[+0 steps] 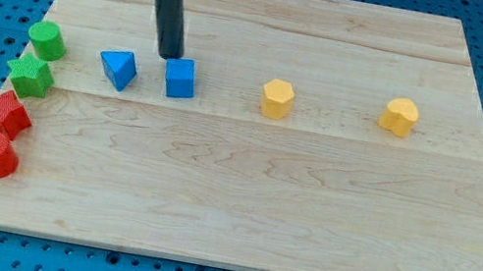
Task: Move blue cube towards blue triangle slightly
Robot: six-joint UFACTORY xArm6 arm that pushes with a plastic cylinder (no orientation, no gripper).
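Blue cube [181,78] near blue triangle [118,68]; my tip [170,55] just behind cube.

No readable text, label, brand, number or sign is seen anywhere in the frame, neither on the blocks nor on the wooden board [307,217].

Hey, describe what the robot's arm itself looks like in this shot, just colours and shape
Only the end of the arm shows. It is a straight, round rod, dark grey to black with a slight sheen, plain and unmarked. At the view's top it enters a wider collar with a pale, silvery rim. My tip is blunt and flat. No cables or jaws are visible. It ends just above the blue cube.
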